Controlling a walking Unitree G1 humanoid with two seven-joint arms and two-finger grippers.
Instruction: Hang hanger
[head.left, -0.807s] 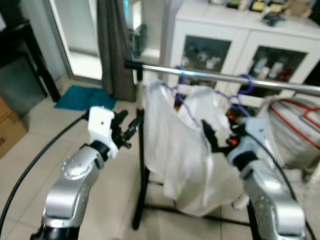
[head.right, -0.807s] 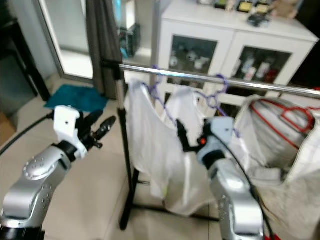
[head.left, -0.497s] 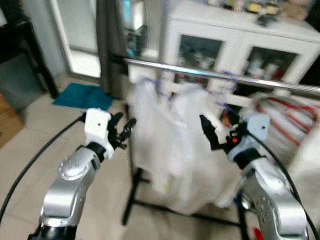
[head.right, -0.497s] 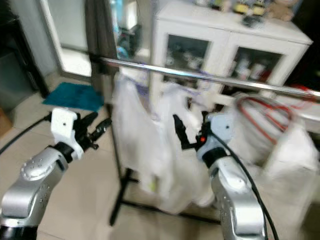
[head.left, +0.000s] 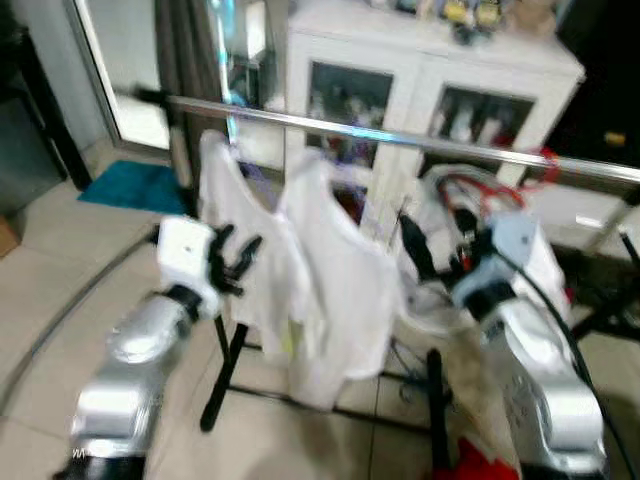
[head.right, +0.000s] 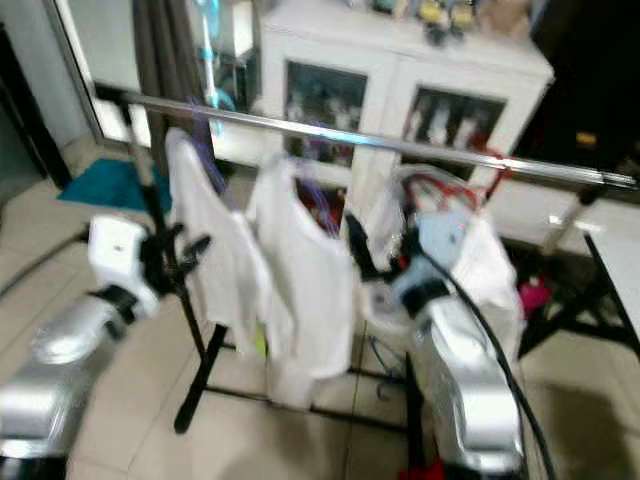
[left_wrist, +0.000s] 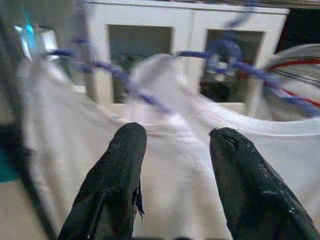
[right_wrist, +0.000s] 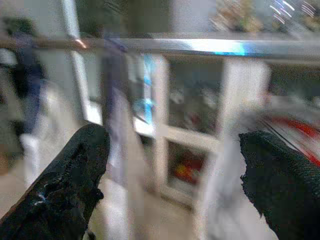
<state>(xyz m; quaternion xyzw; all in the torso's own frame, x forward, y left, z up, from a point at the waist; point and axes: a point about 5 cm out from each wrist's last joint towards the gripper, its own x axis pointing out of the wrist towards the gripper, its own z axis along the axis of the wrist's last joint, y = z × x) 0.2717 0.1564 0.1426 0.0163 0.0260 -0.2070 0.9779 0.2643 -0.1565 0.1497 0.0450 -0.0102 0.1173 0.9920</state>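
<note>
Hanging from the metal rail (head.left: 400, 140), purple hangers (left_wrist: 125, 82) carry white garments (head.left: 335, 290) between both empty, parted claws: left gripper (head.left: 232, 262), right gripper (head.left: 412, 243). The left wrist view resolves the hangers just beyond its fingers (left_wrist: 120, 170); head views blur them.

rail (head.left: 420, 145): pale garment on a red hanger at its right half; left half taken by two white shirts (head.left: 320, 270) on purple hangers (left_wrist: 125, 82). white cabinet (head.left: 430, 80) close behind.
</note>
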